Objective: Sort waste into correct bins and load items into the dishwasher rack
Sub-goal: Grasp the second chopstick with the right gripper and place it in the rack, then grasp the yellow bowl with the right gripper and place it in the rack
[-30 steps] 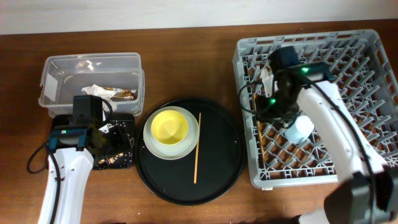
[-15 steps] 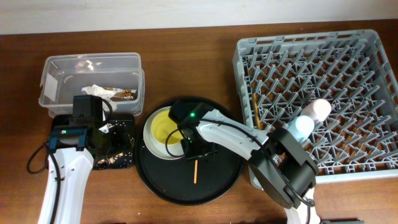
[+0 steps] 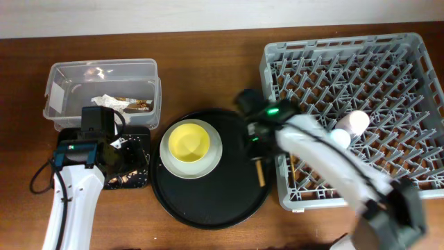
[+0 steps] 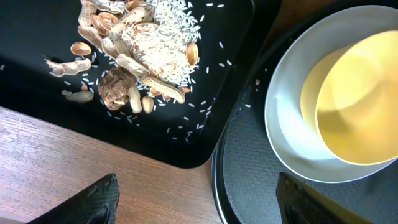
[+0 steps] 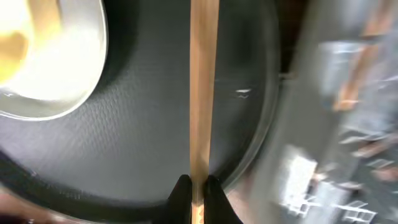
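Two cups, a pink cup [image 3: 357, 121] and a blue cup [image 3: 338, 137], are seen from overhead already stood in the rack [image 3: 416, 83], well beyond the right gripper [image 3: 257, 142]. That gripper is closed on one chopstick [image 3: 261, 173], just short of the rack's near wall. A second chopstick [image 3: 291, 163] appears to lie inside the rack. On the fingers' other side, one plate [image 3: 166, 163] carrying one yellow bowl [image 3: 189, 141] is shown on the round tray [image 3: 208, 208]. One tissue [image 3: 104, 101] and one foil wrapper [image 3: 137, 105] are held in the clear tub [image 3: 69, 73]. The left gripper [image 3: 111, 154] is hung over the black tray [image 3: 144, 156].

In the left wrist view the fingers [image 4: 102, 199] are spread wide and empty, with one heap of food scraps [image 4: 146, 50] ahead of them.

In the right wrist view the fingertips [image 5: 181, 190] are pinched on the chopstick, which runs straight out from them.

Sorting is judged done; the held chopstick, plate and bowl remain to be loaded.
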Available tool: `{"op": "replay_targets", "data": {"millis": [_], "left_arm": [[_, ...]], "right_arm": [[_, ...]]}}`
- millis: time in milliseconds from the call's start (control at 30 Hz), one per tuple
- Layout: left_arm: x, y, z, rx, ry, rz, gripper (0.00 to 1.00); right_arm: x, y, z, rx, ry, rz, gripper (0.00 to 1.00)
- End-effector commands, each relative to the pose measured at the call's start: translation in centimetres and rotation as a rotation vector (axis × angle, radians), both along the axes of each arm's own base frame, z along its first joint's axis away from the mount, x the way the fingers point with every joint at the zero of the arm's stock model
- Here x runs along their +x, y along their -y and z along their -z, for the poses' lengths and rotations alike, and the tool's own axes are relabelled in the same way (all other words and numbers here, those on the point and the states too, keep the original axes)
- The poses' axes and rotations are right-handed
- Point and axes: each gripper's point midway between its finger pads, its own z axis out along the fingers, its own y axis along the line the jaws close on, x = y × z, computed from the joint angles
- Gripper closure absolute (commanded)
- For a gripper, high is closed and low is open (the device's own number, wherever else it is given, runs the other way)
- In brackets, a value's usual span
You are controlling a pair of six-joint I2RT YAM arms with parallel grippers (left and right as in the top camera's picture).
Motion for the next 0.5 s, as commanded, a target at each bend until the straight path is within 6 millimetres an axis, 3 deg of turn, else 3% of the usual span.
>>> {"op": "replay_targets", "data": {"millis": [0,67,167,200,267,333,367,400,433,467], "left_arm": [[0.1,-0.2,-0.4,0.007,0.016,-0.007,0.20],[0.1,-0.2,-0.4,0.006,0.016,-0.007,0.20],[0.1,-0.2,-0.4,0.006,0.016,-0.007,0.20],[0.1,-0.2,-0.4,0.006,0.016,-0.007,0.20],[0.1,-0.2,-0.4,0.007,0.015,-0.007,0.15],[-0.1,-0.2,-0.3,0.006,0.008,-0.007,0.09],[-0.1,-0.2,-0.3,0.007,0.007,-0.007,0.08],[-0.1,-0.2,-0.3,0.007,0.007,-0.007,0.08],[-0.1,-0.2,-0.3,0.006,0.007,-0.007,0.08],[-0.3,-0.2,-0.3,0.006,0.001,-0.007,0.08]], "right_arm": [[1.7,6.3,-2.7,-0.021,0.067,0.000,0.96],[2.3,8.9,-1.8,-0.038,0.032,-0.012,0.96],[2.5,8.8,0.3,-0.049,-0.037,-0.054,0.92],[2.5,8.8,0.6,-0.051,-0.043,-0.054,0.57],[2.5,8.9,0.1,-0.048,-0.031,-0.051,0.52],[2.8,8.6,-2.5,-0.020,0.043,-0.027,0.52],[3.3,7.5,-5.9,0.055,0.130,-0.036,0.49],[3.9,5.1,-9.7,0.205,0.230,-0.070,0.08],[4.2,3.3,-11.2,0.315,0.273,-0.102,0.01],[4.8,0.9,-12.3,0.447,0.293,-0.149,0.01]]}}
